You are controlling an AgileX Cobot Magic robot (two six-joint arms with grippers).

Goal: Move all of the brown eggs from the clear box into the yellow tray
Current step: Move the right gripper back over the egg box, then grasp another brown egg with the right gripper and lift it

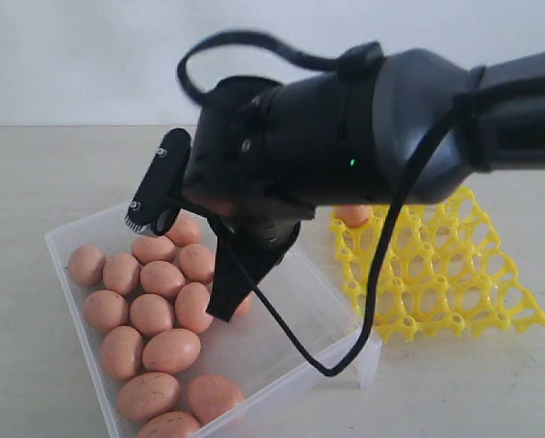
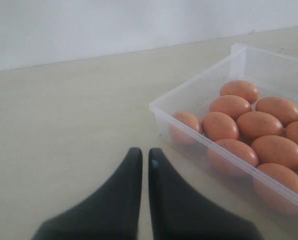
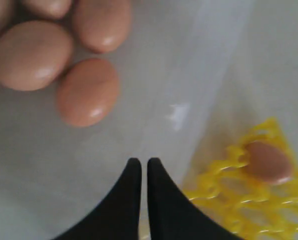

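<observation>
Counted: one clear box [image 1: 318,301]; one yellow tray [image 1: 455,321]. Brown eggs [image 1: 172,350] in the box: fifteen, with fourteen in plain sight and one half hidden behind the right gripper [image 1: 222,310]. In the tray: a sixteenth egg [image 1: 352,215], alone. Total eggs: sixteen. Grippers: two, the left gripper [image 2: 145,156] confirmed from its wrist view only.

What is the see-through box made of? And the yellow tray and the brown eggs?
The clear box looks like slightly cloudy plastic: eggs show through its wall. The yellow tray looks like moulded plastic too, bright and full of holes. The brown eggs have smooth, softly shiny shells, some faintly speckled; real or fake, I can't tell.
</observation>
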